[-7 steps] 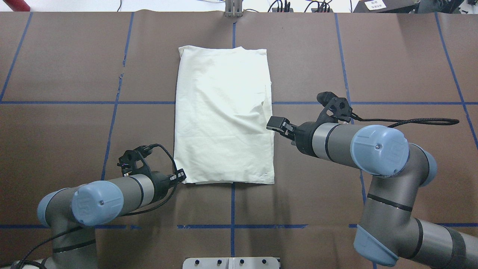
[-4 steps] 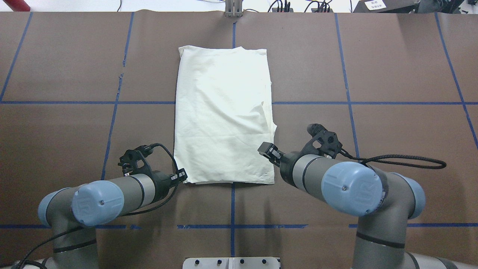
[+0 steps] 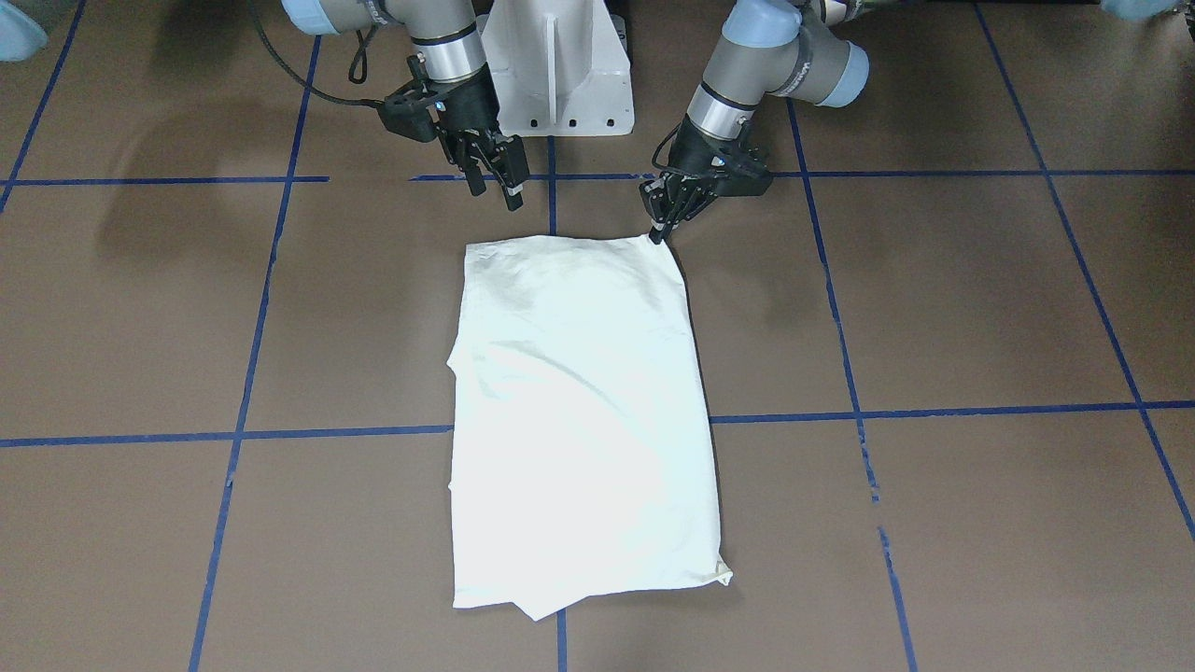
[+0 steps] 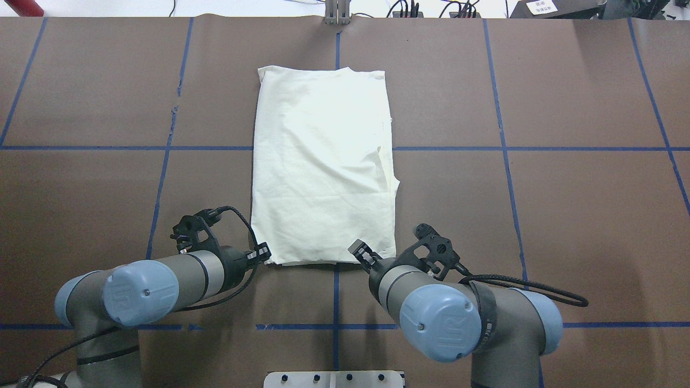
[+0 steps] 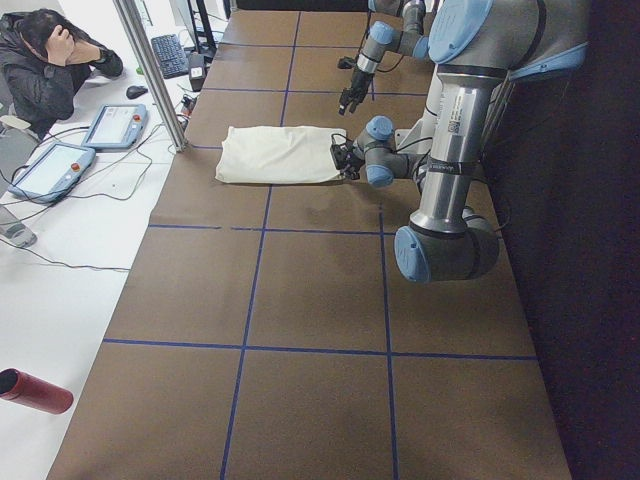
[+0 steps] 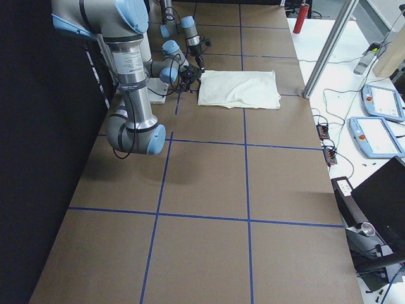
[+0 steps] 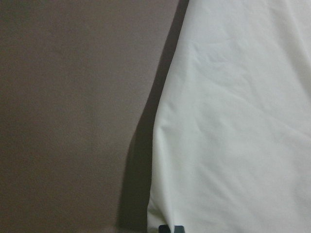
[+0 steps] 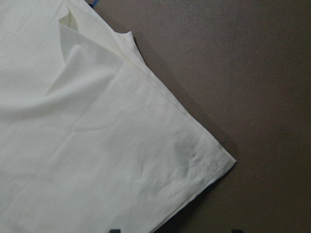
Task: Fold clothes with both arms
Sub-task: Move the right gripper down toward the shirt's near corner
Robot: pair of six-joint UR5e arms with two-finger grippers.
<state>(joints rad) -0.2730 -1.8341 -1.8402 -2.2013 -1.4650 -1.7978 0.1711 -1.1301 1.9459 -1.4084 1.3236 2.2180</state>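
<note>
The cream-white shirt (image 4: pixel 323 161) lies folded into a tall rectangle on the brown table, plain side up; it also shows in the front-facing view (image 3: pixel 579 420). My left gripper (image 4: pixel 262 252) sits low at the shirt's near left corner, fingers (image 3: pixel 659 227) pinched together on the cloth edge. Only white fabric (image 7: pixel 233 121) and bare table fill the left wrist view. My right gripper (image 4: pixel 360 250) hovers open just above the shirt's near edge, left of its near right corner, and appears spread above the table in the front-facing view (image 3: pixel 495 184). The right wrist view looks down on that hemmed corner (image 8: pixel 204 160).
Blue tape lines (image 4: pixel 335 323) grid the brown table. The white pedestal (image 3: pixel 560 84) stands between the arm bases. A person (image 5: pixel 50 60) sits at a side desk with tablets (image 5: pixel 115 125). A metal post (image 5: pixel 150 70) and a red cylinder (image 5: pixel 35 390) stand beyond the table's edge.
My right arm swung back towards the robot, from the middle of the shirt's right edge to its near right corner. The left arm and the shirt stayed still.
</note>
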